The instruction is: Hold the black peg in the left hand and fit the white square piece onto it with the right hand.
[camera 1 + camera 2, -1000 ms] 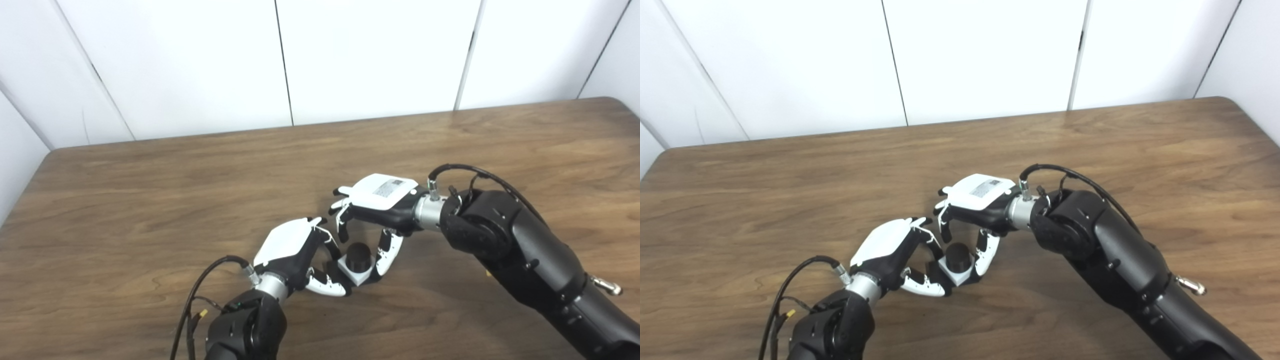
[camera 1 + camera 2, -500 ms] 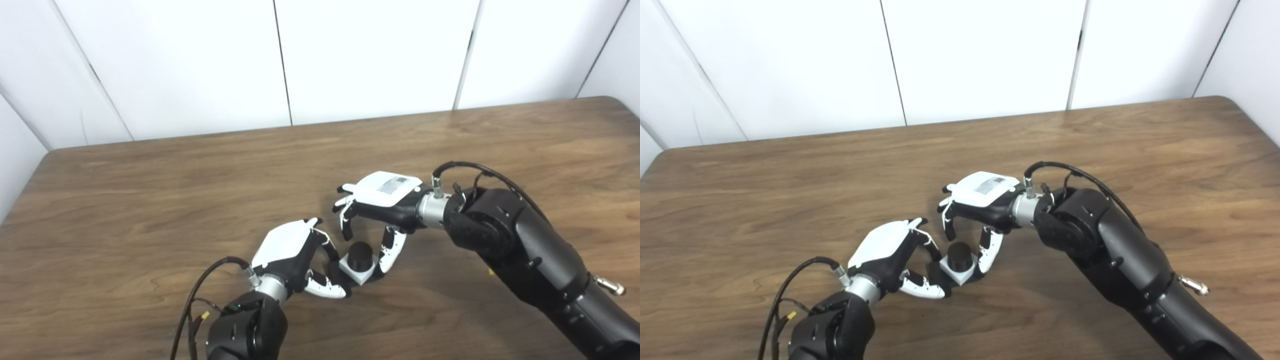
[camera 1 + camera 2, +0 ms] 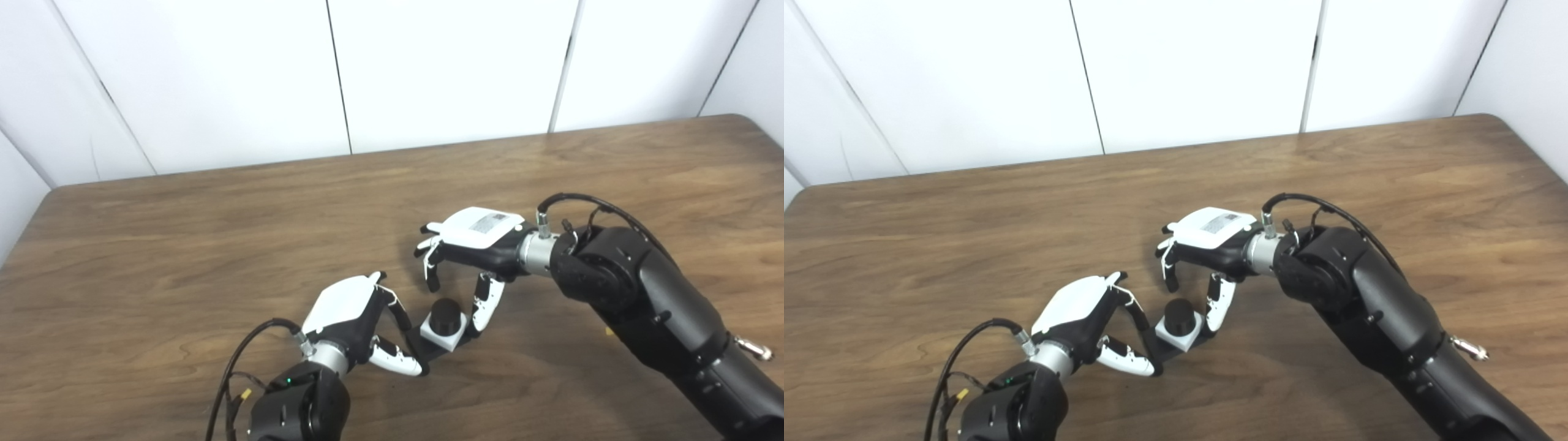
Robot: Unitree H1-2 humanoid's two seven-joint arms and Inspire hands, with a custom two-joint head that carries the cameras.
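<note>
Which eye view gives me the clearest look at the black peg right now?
Neither clearly wins. In the right eye view the black peg stands free between both hands, seated in the white square piece. The left eye view shows the same, from slightly to the side.

One black peg [image 3: 445,310], one white square piece [image 3: 444,334], apparently assembled, two hands.
</note>
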